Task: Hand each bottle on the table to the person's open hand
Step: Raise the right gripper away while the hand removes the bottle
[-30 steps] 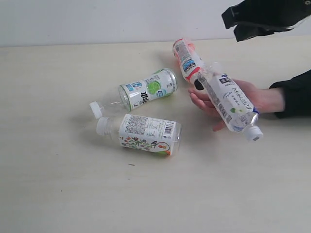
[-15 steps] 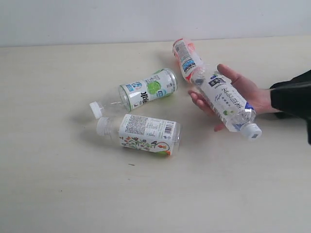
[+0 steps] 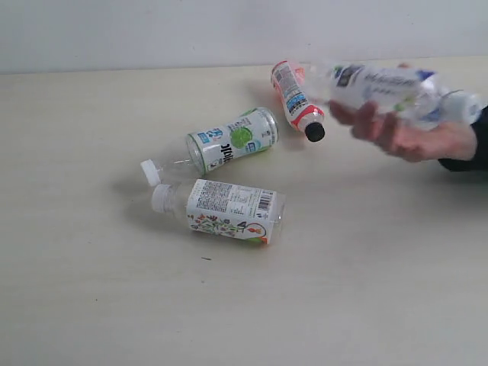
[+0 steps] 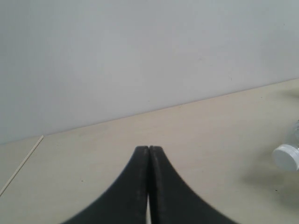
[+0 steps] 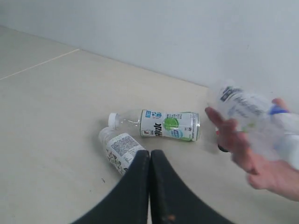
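Note:
The person's hand holds the long white-blue-label bottle, lifted and blurred, at the right; it shows too in the right wrist view, bottle in hand. On the table lie the lime-label bottle, the floral-label bottle and the red-orange-label black-capped bottle. My right gripper is shut and empty, short of the floral-label bottle, with the lime-label bottle beyond. My left gripper is shut and empty over bare table, a white cap off to one side. Neither gripper shows in the exterior view.
A pale wall runs along the table's far edge. The person's dark sleeve reaches in from the right edge.
The person's hand has closed on the white-blue-label bottle and lifted it up and away to the right. The dark arm seen at the upper right has left the exterior view.

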{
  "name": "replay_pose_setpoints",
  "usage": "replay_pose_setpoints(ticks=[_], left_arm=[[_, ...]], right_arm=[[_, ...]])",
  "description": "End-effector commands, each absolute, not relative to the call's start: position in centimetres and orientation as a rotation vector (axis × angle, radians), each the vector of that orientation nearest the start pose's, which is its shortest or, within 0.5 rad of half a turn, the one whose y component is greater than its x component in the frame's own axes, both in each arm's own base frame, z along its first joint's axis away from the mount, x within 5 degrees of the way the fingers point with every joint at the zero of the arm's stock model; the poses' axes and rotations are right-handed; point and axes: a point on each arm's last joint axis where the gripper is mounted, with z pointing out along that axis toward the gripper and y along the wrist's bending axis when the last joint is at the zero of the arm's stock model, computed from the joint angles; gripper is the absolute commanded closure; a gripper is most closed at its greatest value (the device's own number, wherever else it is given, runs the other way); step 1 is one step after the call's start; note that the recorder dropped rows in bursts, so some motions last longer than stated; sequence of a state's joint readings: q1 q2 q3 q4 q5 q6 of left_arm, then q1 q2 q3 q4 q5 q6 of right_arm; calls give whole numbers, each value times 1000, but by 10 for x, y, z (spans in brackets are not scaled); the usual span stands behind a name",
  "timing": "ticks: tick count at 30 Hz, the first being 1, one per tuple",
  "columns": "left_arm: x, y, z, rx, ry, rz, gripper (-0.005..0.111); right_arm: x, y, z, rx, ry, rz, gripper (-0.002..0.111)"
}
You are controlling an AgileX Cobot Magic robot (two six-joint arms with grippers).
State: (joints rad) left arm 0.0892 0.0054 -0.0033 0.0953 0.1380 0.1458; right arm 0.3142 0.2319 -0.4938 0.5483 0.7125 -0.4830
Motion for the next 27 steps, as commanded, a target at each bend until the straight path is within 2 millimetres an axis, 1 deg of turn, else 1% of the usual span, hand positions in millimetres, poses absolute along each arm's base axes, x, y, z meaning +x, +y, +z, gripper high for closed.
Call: replay_pose_setpoints(ticks=[1,27], left_arm=[[56,6,201,116,1617,261,107],[56,6,201,116,1617,261,107]], right_arm=[[28,41,306,-577,1751,490,108],[26,40,307,-576,1740,489,108]])
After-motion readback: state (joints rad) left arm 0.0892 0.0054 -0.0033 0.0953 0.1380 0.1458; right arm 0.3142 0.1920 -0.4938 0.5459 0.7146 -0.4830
